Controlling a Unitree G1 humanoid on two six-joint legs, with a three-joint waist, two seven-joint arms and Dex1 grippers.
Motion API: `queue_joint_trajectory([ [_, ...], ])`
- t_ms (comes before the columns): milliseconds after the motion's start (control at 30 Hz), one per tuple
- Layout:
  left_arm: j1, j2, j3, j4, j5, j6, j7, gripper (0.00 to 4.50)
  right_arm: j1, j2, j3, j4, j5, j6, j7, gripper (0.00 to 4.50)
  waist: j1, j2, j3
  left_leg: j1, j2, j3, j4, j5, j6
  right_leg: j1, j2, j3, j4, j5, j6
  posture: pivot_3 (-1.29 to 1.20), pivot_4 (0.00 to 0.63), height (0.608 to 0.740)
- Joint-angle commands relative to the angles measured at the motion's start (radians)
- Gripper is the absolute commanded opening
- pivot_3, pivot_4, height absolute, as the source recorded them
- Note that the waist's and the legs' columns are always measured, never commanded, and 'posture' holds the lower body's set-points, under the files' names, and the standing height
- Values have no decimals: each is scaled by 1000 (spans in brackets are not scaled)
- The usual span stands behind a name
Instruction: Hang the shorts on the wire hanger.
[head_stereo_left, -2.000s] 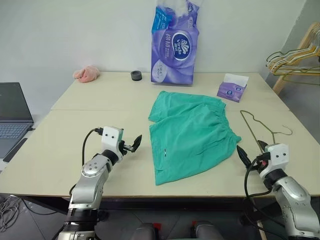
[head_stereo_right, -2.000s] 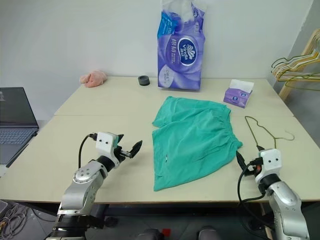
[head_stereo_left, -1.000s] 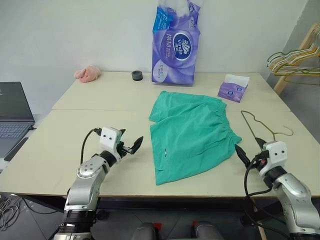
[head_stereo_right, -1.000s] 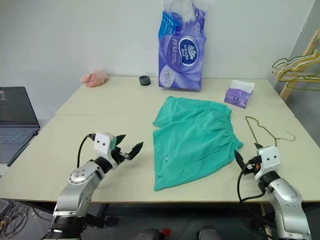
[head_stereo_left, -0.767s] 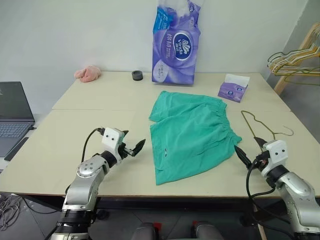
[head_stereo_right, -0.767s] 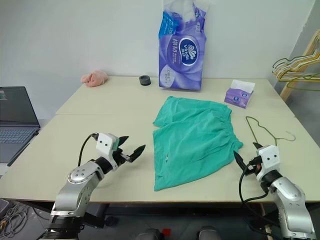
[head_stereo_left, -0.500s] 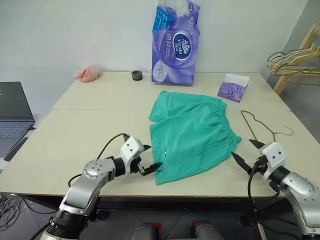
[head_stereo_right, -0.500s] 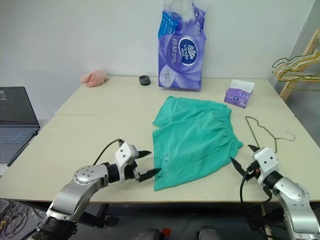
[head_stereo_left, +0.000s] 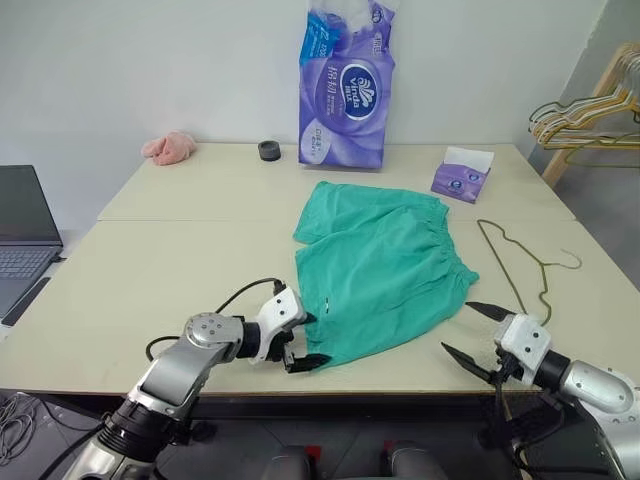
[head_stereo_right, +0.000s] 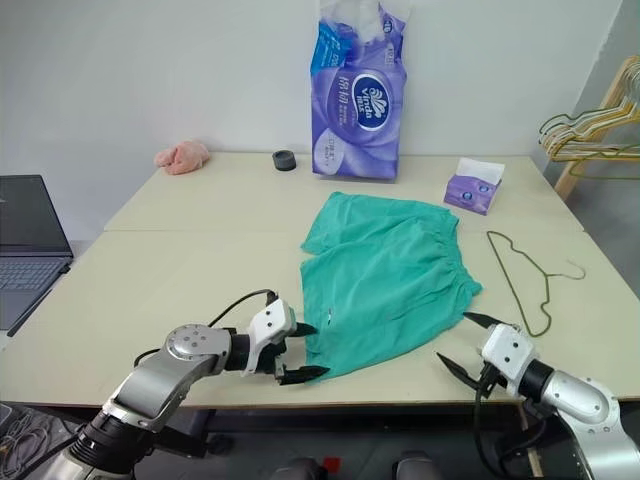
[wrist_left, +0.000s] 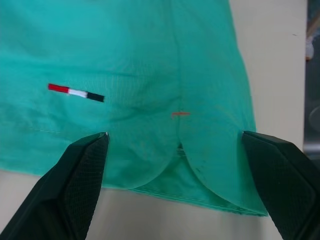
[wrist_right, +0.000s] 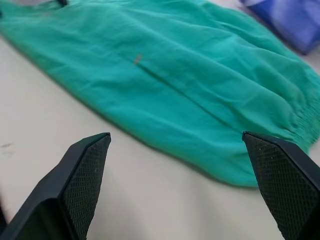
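With both the left gripper (head_stereo_left: 303, 342) and right gripper (head_stereo_left: 470, 331) spread empty, the left should pinch the near hem of the teal-green fabric shorts (head_stereo_left: 378, 263) lying mid-table, the thin olive-green wire hanger (head_stereo_left: 520, 268) at their three o'clock.

Plain white wall (head_stereo_left: 150, 60), beige table (head_stereo_left: 150, 260) with a centre seam, grey floor (head_stereo_left: 610, 215), even indoor light
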Motion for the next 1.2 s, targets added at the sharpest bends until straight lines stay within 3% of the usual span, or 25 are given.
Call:
queue_joint_trajectory([
  [33,-27,26,-11,3,15,-2,-40,4472,-7,-25,14,-28,-17,-67,34,4500,-1,0,0,0,0,0,0,0,0,0,0,0,0,0,0,-55,43,740],
  [133,-30,35,-18,11,31,-22,-54,4472,-15,-26,21,-20,-20,-81,35,4500,0,0,0,0,1,0,0,0,0,0,1,0,0,-1,-1,-53,43,740],
  [233,-32,31,-22,21,51,-41,-52,3885,-29,-23,21,-3,-23,-92,31,4500,0,-1,1,0,1,0,0,0,0,0,1,0,0,0,-1,-53,43,740],
  [433,-35,6,-14,36,57,-52,-43,2123,-57,-28,18,39,-73,-145,8,4500,0,-1,1,0,1,-1,0,0,0,0,1,0,0,0,-1,-52,46,740],
  [667,-54,-32,39,34,-14,-16,-49,10,-224,-31,89,241,-369,-214,-162,4500,-2,-1,2,0,1,0,0,0,0,0,1,0,0,0,-1,-64,47,740],
  [867,-120,-55,143,48,-140,77,-53,10,-374,-26,151,406,-489,-221,-258,4500,-4,0,4,0,1,0,0,0,0,-1,2,0,1,1,-2,-65,43,740],
  [1067,-189,-70,223,98,-198,129,-37,10,-498,-33,225,590,-632,-308,-411,4500,-10,0,4,1,0,0,0,0,0,1,2,0,1,2,-3,-63,42,740],
  [1200,-208,-55,235,125,-198,125,-43,10,-563,-9,261,683,-648,-348,-464,4500,-22,-2,3,1,1,0,0,0,0,1,2,0,1,4,-7,-59,42,740],
])
